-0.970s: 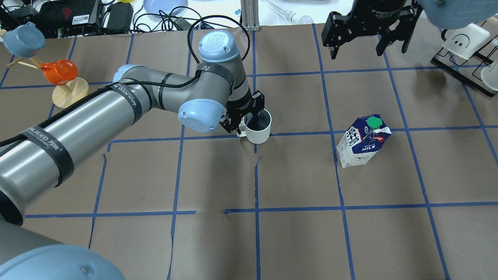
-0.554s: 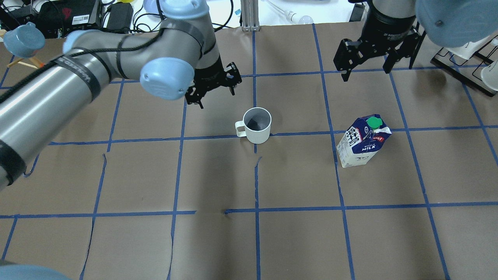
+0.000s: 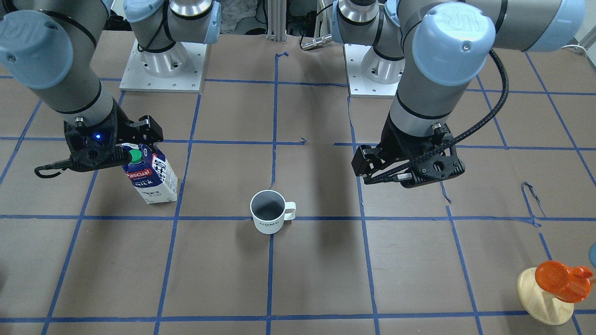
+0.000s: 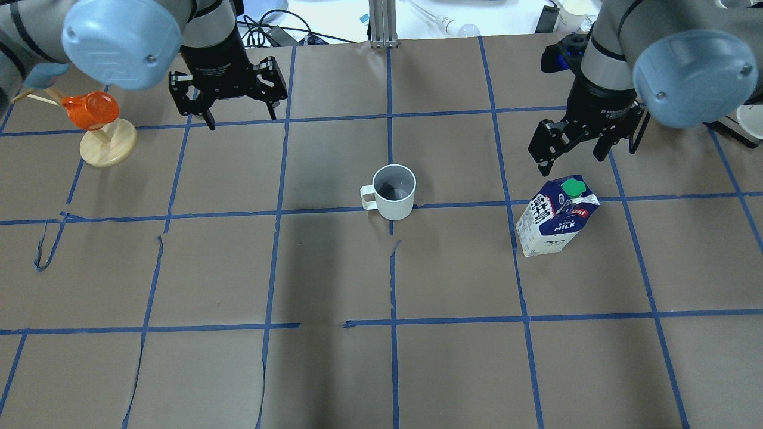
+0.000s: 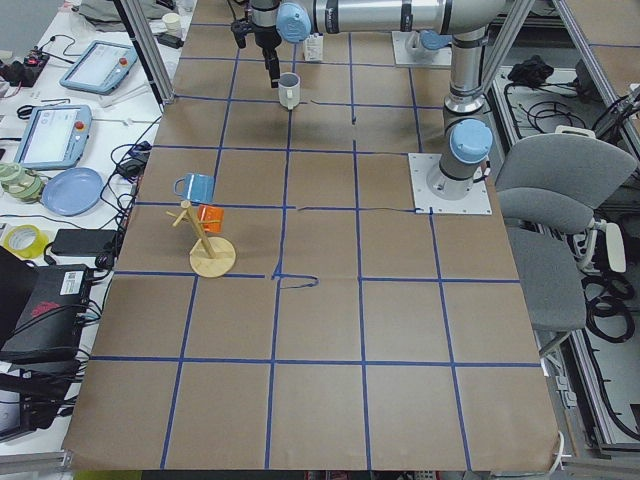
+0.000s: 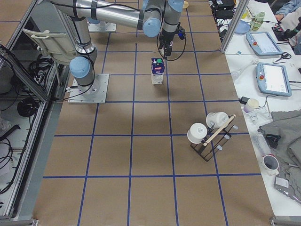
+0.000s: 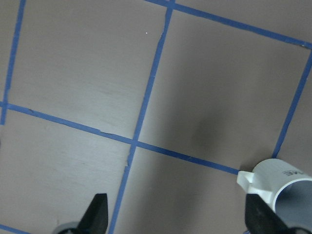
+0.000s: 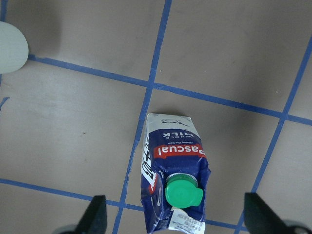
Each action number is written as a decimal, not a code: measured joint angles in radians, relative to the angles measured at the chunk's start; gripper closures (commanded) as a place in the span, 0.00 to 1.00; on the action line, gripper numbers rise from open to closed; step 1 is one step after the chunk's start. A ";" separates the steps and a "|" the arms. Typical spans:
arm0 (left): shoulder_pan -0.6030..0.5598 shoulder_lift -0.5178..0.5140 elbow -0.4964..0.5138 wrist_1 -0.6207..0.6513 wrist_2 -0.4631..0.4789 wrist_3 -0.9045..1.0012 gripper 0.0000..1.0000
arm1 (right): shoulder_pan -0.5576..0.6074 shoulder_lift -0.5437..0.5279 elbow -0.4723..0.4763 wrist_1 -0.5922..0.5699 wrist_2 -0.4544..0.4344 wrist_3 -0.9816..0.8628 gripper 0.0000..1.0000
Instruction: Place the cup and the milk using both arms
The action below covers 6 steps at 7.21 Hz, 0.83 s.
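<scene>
Left gripper [image 4: 241, 121] and right gripper [image 4: 572, 164] gape empty; milk [image 8: 173, 165] seems untouched (clearer from wrist than front).

A robotics lab: two grey-silver jointed robot arms [image 5: 462, 70] each bolted to a square metal base plate [image 5: 475, 200] on a brown-paper worktop [image 5: 320, 330] gridded with blue tape. In the exterior left view, grey touchscreen teach pendants [image 5: 47, 135] lie at ten o'clock, and a grey office chair [image 5: 560, 190] and loose black cables [image 5: 605, 300] sit at three o'clock.

Bright, even light comes from above — broad, soft-edged shadows lie across the brown table [image 4: 465, 369]. The white bench [image 4: 512, 18] beyond it is washed out. Both wrist views look slightly soft — the side views grainy.
</scene>
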 measured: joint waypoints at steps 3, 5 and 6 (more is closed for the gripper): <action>0.013 0.089 -0.071 -0.045 0.023 0.033 0.00 | -0.015 -0.001 0.094 -0.044 -0.023 -0.001 0.50; 0.018 0.129 -0.107 -0.045 0.020 0.038 0.00 | -0.014 -0.001 0.106 -0.063 -0.026 0.016 0.68; 0.024 0.147 -0.115 -0.038 0.008 0.058 0.00 | -0.013 -0.001 0.103 -0.067 -0.021 0.028 0.70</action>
